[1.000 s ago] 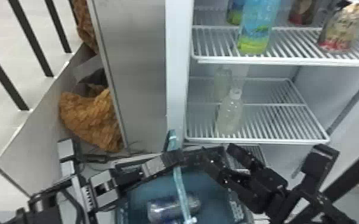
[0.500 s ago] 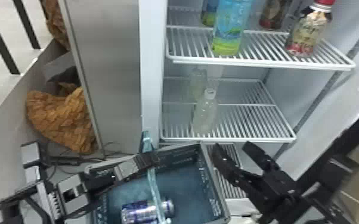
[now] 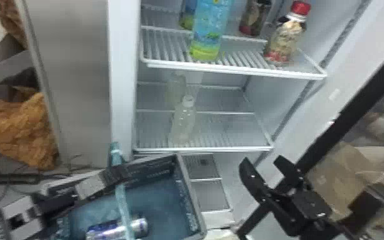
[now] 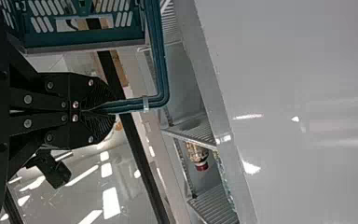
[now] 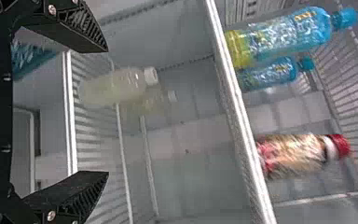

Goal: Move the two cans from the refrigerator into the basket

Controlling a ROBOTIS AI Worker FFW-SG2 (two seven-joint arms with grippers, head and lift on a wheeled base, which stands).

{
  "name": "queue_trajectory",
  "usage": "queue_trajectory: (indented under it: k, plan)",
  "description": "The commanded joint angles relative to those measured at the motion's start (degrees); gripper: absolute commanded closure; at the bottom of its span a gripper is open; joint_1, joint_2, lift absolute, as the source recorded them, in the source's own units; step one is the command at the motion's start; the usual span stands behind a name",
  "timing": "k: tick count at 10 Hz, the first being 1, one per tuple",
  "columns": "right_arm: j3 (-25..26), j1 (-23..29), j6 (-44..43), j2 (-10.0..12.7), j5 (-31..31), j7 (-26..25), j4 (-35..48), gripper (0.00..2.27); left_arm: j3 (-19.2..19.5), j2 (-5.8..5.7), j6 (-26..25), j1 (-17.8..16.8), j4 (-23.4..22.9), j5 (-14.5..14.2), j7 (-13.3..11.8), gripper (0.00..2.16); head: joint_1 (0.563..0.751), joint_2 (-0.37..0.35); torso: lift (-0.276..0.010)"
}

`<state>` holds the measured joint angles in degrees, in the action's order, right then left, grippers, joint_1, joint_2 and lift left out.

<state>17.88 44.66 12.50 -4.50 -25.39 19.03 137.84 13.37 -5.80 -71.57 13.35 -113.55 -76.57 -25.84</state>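
In the head view, my left gripper (image 3: 119, 172) is by the teal handle (image 3: 122, 204) of the dark basket (image 3: 189, 198); my left gripper (image 4: 105, 109) in the left wrist view is shut on that handle (image 4: 161, 56). Silver-and-blue metal, at least one can (image 3: 105, 230), lies on its side inside the basket, partly behind the handle; whether it is one can or two I cannot tell. Right of the basket, in front of the fridge, my right gripper (image 3: 263, 159) stands open and holds nothing. Shelves and bottles lie beyond my right gripper (image 5: 107, 111) in the right wrist view.
A pale bottle (image 3: 183, 124) with another behind it stands on the fridge's middle shelf (image 3: 232, 148). Above are a blue bottle (image 3: 210, 32), a red-capped bottle (image 3: 285, 38) and others. Fridge walls flank the shelves; brown crumpled material (image 3: 16, 131) lies at the left.
The head view has swung rightward, so fridge and basket appear farther left. My right gripper has moved from over the basket's right back corner to its right side. The left gripper keeps the handle.
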Motion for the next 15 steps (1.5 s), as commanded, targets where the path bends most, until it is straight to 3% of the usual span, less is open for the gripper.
queue_trajectory:
  k: [1,6,15]
  plan:
    - [3.3,1.7,-2.2,1.2,1.2,1.5,-0.1,0.11,0.0,-0.01,0.0,0.0,0.0,0.0,0.0,1.21,0.695,-0.331,-0.219]
    - [7.3,9.1,-7.9,2.5,1.1,4.5,0.7,0.12,0.0,-0.01,0.0,0.1,-0.1,-0.1,0.0,1.21,0.695,-0.350,-0.219]
    - [9.4,10.7,-9.7,4.4,2.0,8.0,-0.1,0.12,1.1,0.08,0.0,0.7,-1.8,-0.2,0.0,1.21,0.695,-0.350,-0.219]
